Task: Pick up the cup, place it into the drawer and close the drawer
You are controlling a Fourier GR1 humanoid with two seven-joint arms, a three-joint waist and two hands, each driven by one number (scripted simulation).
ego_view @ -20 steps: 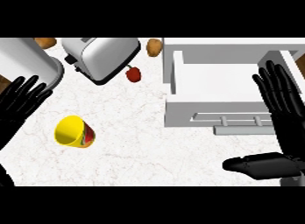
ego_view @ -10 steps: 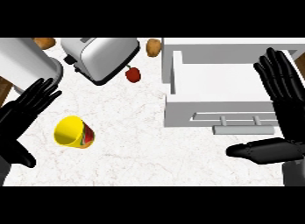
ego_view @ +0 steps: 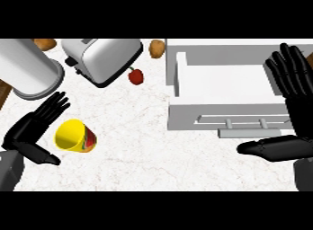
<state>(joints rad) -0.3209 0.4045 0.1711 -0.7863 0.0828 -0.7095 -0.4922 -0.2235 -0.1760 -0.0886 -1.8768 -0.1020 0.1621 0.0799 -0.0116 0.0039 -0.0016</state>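
A yellow cup (ego_view: 77, 136) with a red patch stands upright on the white marble counter, its mouth facing up. My left hand (ego_view: 32, 129) is open just to the cup's left, fingers straight and pointing up-right, thumb low; it does not hold the cup. The white drawer (ego_view: 225, 95) stands pulled open at the upper right, its inside bare, with a grey handle (ego_view: 255, 130) on its front. My right hand (ego_view: 301, 110) is open at the right edge, fingers up beside the drawer's right side, thumb stretched left below the handle.
A silver toaster (ego_view: 103, 58) lies at the top centre, with a red pepper (ego_view: 136, 76) beside it. A tall white cylinder (ego_view: 23, 67) stands at the upper left. Two brown lumps (ego_view: 157, 48) sit near the back edge. Dark wood shows past the counter's left edge.
My left hand has moved right and down toward the cup, now close beside its mouth. The right hand has shifted slightly toward the drawer's right side. The cup has not moved.
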